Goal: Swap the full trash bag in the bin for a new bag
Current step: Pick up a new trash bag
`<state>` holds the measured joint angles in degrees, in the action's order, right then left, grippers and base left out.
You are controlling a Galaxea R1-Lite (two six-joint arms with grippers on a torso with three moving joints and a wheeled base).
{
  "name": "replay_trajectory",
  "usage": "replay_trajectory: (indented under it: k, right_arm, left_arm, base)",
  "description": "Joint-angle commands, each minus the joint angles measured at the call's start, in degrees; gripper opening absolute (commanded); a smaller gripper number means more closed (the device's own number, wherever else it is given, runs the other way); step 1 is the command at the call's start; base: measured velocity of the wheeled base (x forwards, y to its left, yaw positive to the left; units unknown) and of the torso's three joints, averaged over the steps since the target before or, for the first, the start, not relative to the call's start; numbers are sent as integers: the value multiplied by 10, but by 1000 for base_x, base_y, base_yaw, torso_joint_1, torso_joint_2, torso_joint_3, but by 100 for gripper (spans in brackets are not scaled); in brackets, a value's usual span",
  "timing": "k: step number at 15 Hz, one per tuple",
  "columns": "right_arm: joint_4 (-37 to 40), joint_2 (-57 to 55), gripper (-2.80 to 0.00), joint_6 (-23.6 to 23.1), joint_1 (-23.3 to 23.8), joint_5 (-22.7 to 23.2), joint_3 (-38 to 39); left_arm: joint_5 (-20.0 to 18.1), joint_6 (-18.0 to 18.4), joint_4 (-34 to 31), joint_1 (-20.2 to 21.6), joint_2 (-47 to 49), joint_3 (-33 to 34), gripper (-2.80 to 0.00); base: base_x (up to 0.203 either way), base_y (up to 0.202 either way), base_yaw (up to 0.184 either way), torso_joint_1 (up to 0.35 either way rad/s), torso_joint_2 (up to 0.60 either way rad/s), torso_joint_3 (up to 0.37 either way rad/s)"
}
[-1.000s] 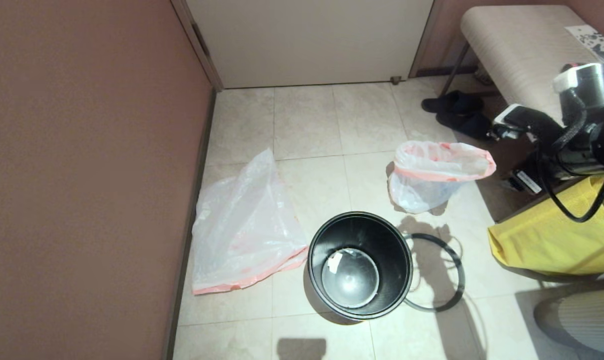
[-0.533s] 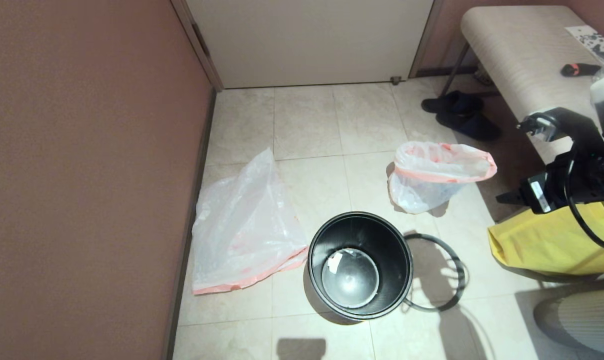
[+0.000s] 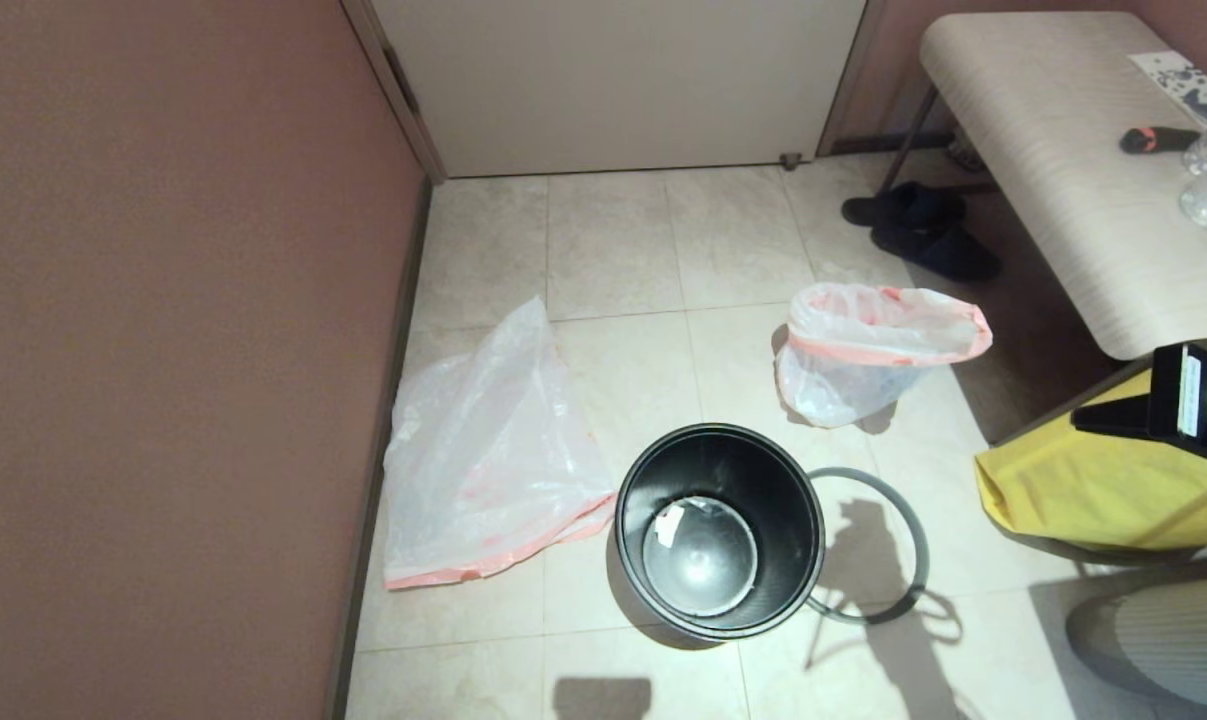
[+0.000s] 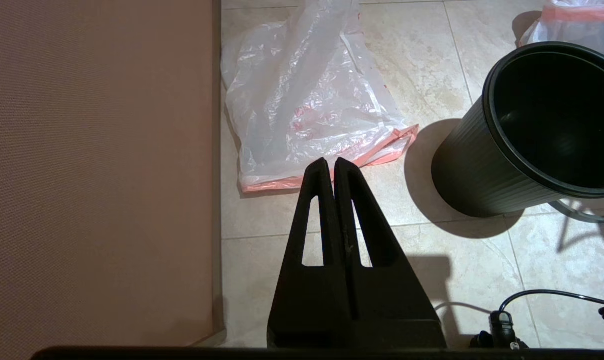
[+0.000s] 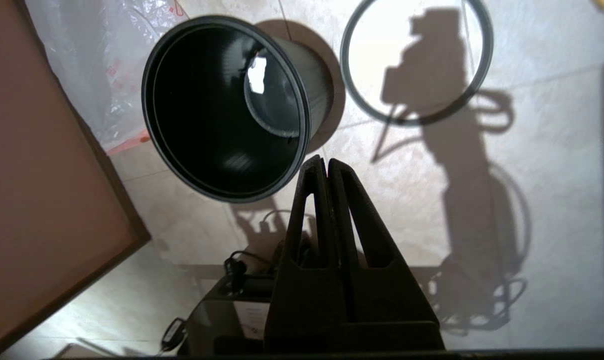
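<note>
On a tiled floor [image 3: 613,240] beside a brown wall [image 3: 163,350], the new bag [image 3: 493,450] lies limp and flat just left of the bin [image 3: 719,530], its pink-red band nearly touching the bin's wall. The left gripper [image 4: 330,162] hangs above the floor on the near side of that bag, fingers pressed together on nothing. The bin stands upright and unlined, a white scrap of paper [image 3: 669,523] on its bottom. Its grey ring rim [image 3: 908,520] lies flat on the tiles against the bin's right side. Beyond the bin and slightly right, apart from it, the full trash bag [image 3: 868,350] sits with its mouth gaping. The right gripper [image 5: 323,162] hangs over the floor near the bin and the ring, fingers together and empty. Far right of the bin sits a yellow bag [image 3: 1093,480] in front of a pale bench [image 3: 1053,150].
</note>
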<state>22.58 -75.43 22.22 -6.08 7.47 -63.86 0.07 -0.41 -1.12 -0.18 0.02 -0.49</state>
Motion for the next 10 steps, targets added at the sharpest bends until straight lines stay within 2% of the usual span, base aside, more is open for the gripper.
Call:
replay_trajectory:
  k: [1,5,10]
  right_arm:
    - [-1,39,-280,20,-3,7,48]
    - [0,58,-280,107,-59,8,94]
    - [-5,179,-280,112,-96,5,184]
  left_arm:
    - [0,0,0,0,1,0,-280]
    - [0,0,0,0,0,0,-280]
    - [0,0,0,0,0,0,-280]
  base:
    - [0,0,0,0,0,0]
    - [0,0,0,0,0,0]
    - [0,0,0,0,0,0]
